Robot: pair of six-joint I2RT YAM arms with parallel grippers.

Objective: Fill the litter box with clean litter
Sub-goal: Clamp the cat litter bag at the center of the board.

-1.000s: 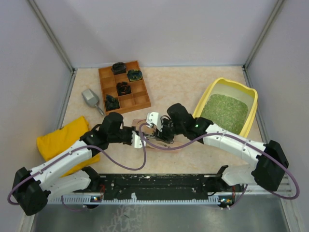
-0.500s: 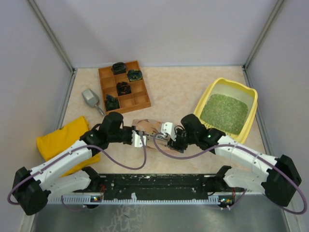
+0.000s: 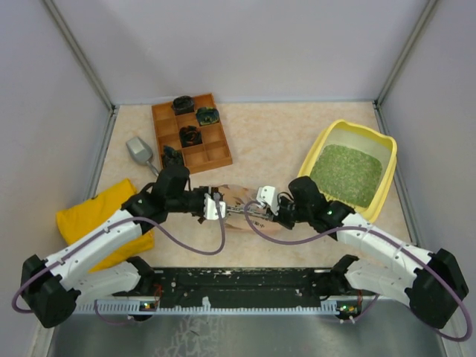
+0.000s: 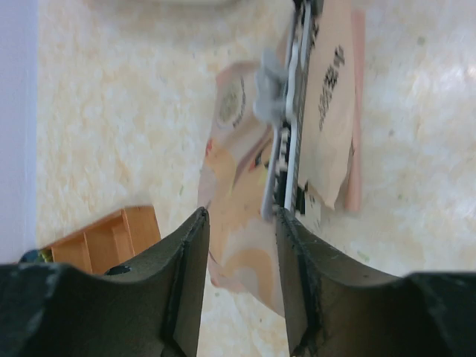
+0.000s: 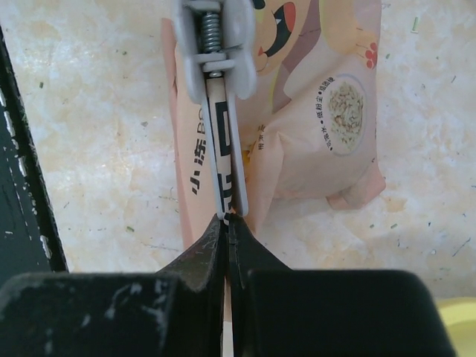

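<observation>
- The litter box (image 3: pixel 390 160) sits along the tabletop's right edge, and the clean litter (image 3: pixel 343 175) covers its floor.
- The pink pouch (image 3: pixel 236 198) lies flat mid-tabletop, nearer the front edge, between the two grippers.
- The left gripper (image 4: pixel 241 217) has its jaws parted and grips nothing.
- The right gripper (image 5: pixel 227 223) is pressed closed, its tips at the end of the pouch's grey clip (image 5: pixel 216 44); whether they pinch it, I cannot tell.

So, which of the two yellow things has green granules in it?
The litter box, the rigid rimmed tray on the right, holding the clean litter. The yellow cloth bag on the left is soft and shows none.
</observation>
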